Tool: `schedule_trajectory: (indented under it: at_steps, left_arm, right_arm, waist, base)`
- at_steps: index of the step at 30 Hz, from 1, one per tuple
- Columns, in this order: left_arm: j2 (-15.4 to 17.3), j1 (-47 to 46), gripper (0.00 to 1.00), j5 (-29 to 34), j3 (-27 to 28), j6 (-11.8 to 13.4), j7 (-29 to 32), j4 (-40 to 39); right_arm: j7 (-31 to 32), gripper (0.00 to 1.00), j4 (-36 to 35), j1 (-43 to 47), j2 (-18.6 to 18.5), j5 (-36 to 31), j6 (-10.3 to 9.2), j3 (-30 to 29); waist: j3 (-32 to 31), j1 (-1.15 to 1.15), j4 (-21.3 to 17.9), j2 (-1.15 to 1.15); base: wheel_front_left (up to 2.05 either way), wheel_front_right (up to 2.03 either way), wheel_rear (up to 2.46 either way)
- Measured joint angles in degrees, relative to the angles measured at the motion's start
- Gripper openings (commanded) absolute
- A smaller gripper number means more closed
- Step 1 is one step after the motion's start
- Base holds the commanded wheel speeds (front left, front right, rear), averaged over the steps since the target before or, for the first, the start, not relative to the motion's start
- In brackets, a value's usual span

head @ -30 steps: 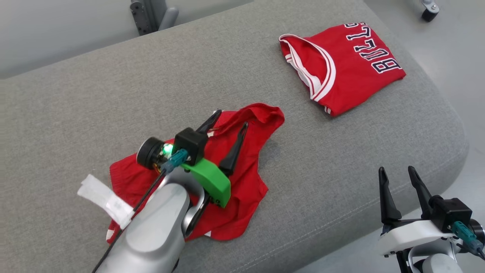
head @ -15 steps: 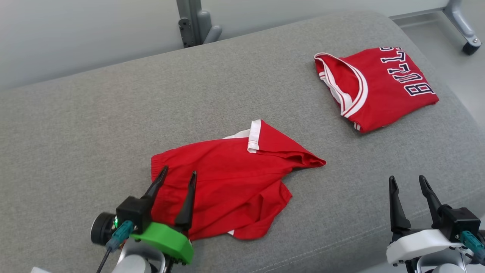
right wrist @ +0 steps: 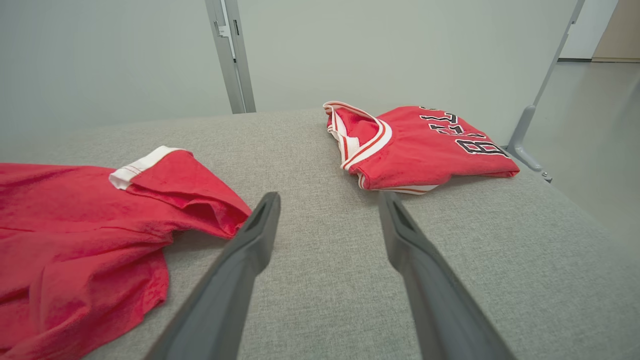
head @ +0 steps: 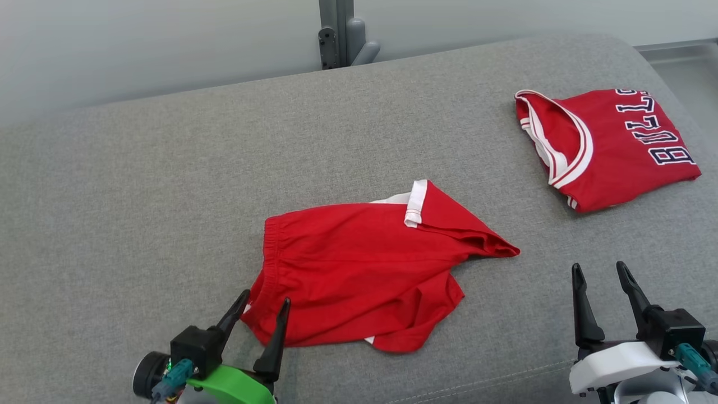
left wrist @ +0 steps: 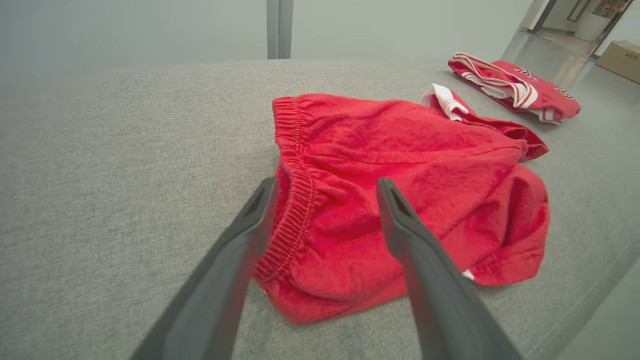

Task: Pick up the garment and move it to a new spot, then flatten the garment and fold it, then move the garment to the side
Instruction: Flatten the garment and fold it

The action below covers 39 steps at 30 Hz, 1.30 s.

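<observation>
The garment (head: 364, 269) is a pair of red shorts with an elastic waistband and a white-trimmed hem, lying rumpled and partly spread on the grey cushion (head: 168, 196). My left gripper (head: 266, 297) is open, its fingertips just at the waistband's near corner. In the left wrist view the left gripper (left wrist: 327, 184) straddles the waistband edge of the garment (left wrist: 430, 165) without holding it. My right gripper (head: 598, 267) stands open to the right of the shorts, holding nothing. The right wrist view has the right gripper (right wrist: 330, 197) over bare cushion, with the garment (right wrist: 75, 235) off to the left.
A folded red jersey (head: 611, 151) with dark lettering lies at the cushion's far right, also seen as the jersey (right wrist: 420, 145) beyond my right fingers. A grey metal post (head: 336, 33) stands behind the cushion. The cushion's front edge runs just below both grippers.
The head camera has swung, shifting the whole picture. My left arm has drawn back off the shorts to their near-left corner, leaving them lying free. The right gripper has moved a little to the left.
</observation>
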Motion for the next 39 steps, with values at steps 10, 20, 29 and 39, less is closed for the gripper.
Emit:
schedule_trajectory:
  at_steps: [10, 20, 29, 39]
  left_arm:
    - [1.8, -6.5, 0.29, 0.8, -2.1, -4.2, 4.0, 7.9]
    - [1.5, -6.9, 0.00, -3.0, -1.9, -5.3, 7.8, 9.5]
    - [-3.6, -7.3, 0.00, -16.8, 3.8, -6.3, 11.6, -5.9]
    - [-7.7, -11.4, 0.00, -22.8, 10.5, 1.6, 12.9, -7.2]
  right_arm:
    - [0.0, 1.00, -0.2, -0.9, 0.0, -0.4, 0.00, 0.4]
    - [0.0, 1.00, -0.2, -0.9, 0.0, -0.1, 0.00, 0.1]
    - [0.0, 1.00, 0.1, -0.9, 0.0, 0.0, 0.00, 0.6]
    - [0.0, 1.00, 0.4, -1.6, 0.0, 0.7, 0.00, 2.2]
  waist:
    - [2.1, 0.00, -1.2, 0.00]
    - [3.1, 0.00, -3.0, 0.00]
    - [2.4, 0.00, -2.4, 0.00]
    - [2.6, 0.00, -3.4, 0.00]
  base:
    - [0.00, 0.00, 0.00]
    - [0.00, 0.00, 0.00]
    - [0.00, 0.00, 0.00]
    - [0.00, 0.00, 0.00]
